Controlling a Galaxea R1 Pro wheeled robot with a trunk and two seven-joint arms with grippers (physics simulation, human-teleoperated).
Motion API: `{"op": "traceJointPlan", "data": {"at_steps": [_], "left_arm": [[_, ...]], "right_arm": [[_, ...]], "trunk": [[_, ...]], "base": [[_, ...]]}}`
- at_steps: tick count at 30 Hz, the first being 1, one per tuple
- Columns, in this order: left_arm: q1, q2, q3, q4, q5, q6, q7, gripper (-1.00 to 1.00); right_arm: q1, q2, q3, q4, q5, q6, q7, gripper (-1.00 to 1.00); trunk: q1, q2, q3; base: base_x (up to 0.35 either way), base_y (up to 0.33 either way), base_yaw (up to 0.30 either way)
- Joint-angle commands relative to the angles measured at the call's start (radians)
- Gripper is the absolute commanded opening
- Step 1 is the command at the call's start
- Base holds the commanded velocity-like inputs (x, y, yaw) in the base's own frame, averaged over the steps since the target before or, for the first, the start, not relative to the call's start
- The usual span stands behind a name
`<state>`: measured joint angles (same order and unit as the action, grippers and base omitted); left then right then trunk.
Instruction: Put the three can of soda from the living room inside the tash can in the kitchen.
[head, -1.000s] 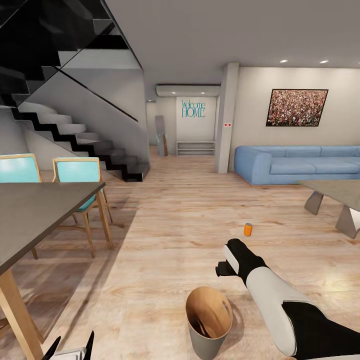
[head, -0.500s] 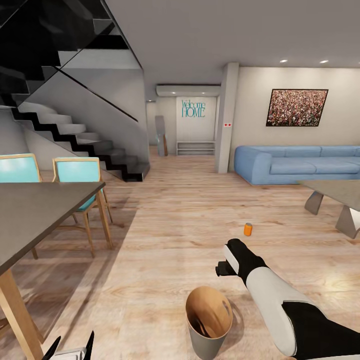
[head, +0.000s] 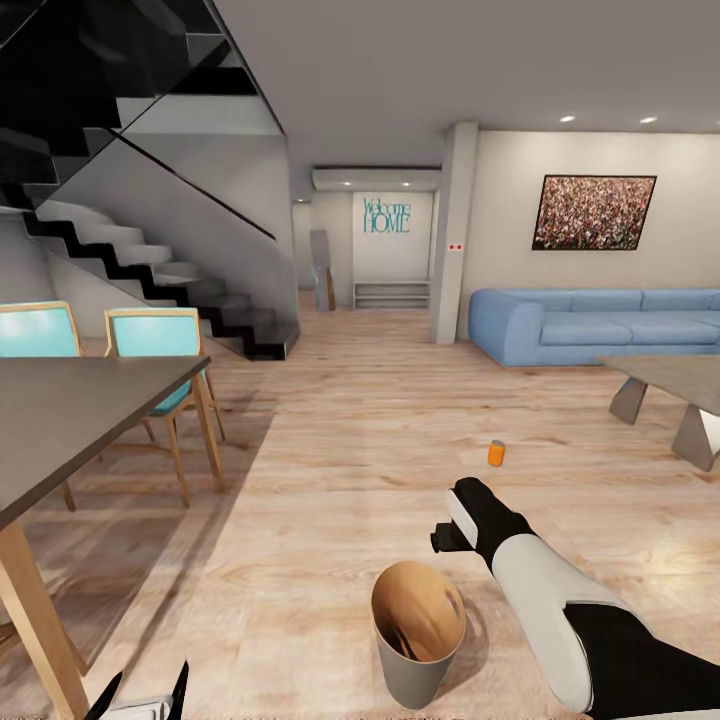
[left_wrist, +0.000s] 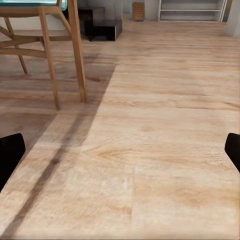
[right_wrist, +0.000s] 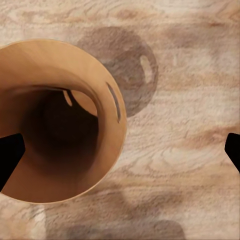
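- We stand on a light wood floor (head: 330, 470) in an open room, with a dark staircase (head: 150, 260) on one side, a long light-blue sofa (head: 600, 328) against the far wall under a framed picture (head: 594, 213), and a dark table (head: 70, 420) with two turquoise chairs (head: 150, 345) at our left.
- The tash can (head: 418, 640) sits on the floor right in front of us, coppery inside and pale outside; from the right wrist view its mouth (right_wrist: 55, 120) lies just beside and below the right tool (right_wrist: 120, 150).
- The right tool is wide open, fingertips at the picture's far edges, holding nothing.
- The left tool (left_wrist: 120, 155) is equally spread and empty, hanging over bare floor near a chair leg (left_wrist: 77, 55).
- One orange can of soda (head: 496, 454) stands upright on the floor well ahead, between us and the low table (head: 680, 385) by the sofa.
- We judge the step in hand to be taking hold of the tash can: lower the body so the open right tool comes down over its rim, keep the fingers level so it does not tip, then close firmly.
- Counted: one can in sight, one bin, two chairs, one sofa, two open tools. We cannot tell whether anything lies in the bin's dark bottom.
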<state>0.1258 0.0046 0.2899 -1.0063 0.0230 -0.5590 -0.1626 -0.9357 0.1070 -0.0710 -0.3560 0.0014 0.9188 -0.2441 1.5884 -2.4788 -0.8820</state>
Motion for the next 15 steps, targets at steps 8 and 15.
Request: {"op": "traceJointPlan", "data": {"at_steps": [8,15], "left_arm": [[0.000,0.000,0.000,0.000,0.000,0.000,0.000,1.00],[0.000,0.000,0.000,0.000,0.000,0.000,0.000,1.00]], "right_arm": [[0.000,-0.001,0.000,0.000,0.000,0.000,0.000,1.00],[0.001,0.000,0.000,0.000,0.000,0.000,-0.001,1.00]], "trunk": [[0.014,-0.022,-0.029],[0.017,-0.024,-0.056]], "base": [[0.000,0.000,0.000],[0.000,0.000,0.000]]}}
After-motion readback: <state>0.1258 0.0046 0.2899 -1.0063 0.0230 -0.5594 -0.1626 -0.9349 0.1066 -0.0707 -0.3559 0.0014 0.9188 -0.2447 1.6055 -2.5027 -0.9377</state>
